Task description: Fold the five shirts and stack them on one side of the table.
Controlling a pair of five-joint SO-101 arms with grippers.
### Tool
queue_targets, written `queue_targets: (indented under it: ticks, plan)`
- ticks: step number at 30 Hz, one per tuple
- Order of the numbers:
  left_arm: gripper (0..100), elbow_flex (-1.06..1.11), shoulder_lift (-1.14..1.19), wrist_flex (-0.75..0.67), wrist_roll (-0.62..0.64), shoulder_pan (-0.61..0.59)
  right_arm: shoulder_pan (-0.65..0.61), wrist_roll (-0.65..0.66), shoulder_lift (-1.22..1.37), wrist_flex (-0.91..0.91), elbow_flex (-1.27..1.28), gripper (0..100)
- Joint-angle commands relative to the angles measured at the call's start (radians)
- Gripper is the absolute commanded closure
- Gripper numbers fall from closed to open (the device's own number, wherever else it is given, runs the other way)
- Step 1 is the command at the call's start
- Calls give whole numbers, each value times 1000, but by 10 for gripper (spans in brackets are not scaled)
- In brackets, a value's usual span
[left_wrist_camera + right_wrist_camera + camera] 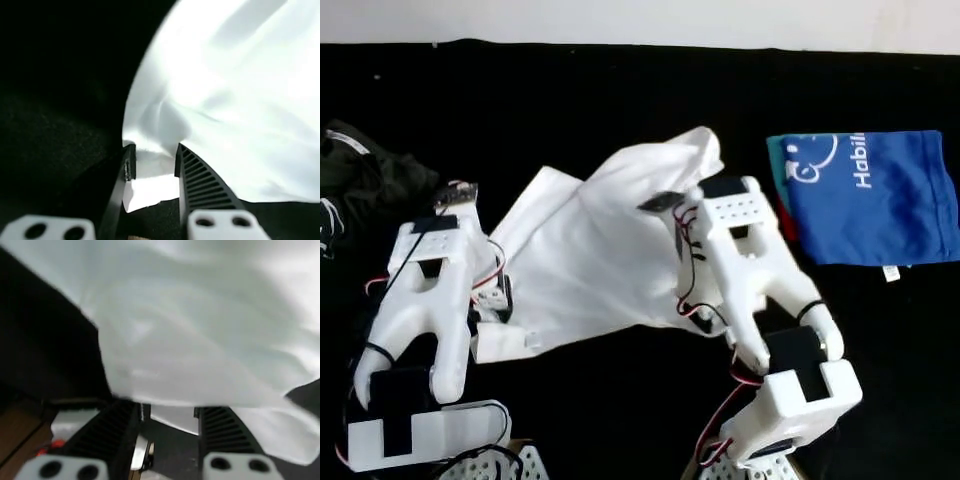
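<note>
A white shirt (600,260) lies crumpled and spread in the middle of the black table (620,90), bunched into a raised peak at its far right. My left gripper (155,155) is open at the shirt's near-left edge (150,170), with a corner of cloth lying between the fingers; in the high view it sits low at the left (495,300). My right gripper (167,410) is open under the shirt's right side (200,350), and cloth drapes over its fingertips; in the high view it is at the shirt's near-right edge.
A folded blue shirt (875,195) lies at the right on top of teal and red ones. Dark shirts (360,190) are heaped at the left edge. The table's far strip is bare.
</note>
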Motion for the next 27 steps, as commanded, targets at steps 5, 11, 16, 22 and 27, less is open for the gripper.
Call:
queue_targets:
  ticks: [5, 11, 16, 22, 27]
  plan:
    - [864, 2, -47, 23, -6, 12, 31, 40, -374, 22, 236, 850]
    - [864, -94, -105, 153, 28, 15, 33, -28, -667, -33, 254, 848]
    - [863, -156, -206, 178, 78, 10, 33, -123, -697, -111, 259, 846]
    - [863, -96, -151, 164, 75, -13, 38, -127, -633, -127, 254, 845]
    - [863, -71, -30, 144, 75, -24, 97, -129, -579, -127, 254, 767]
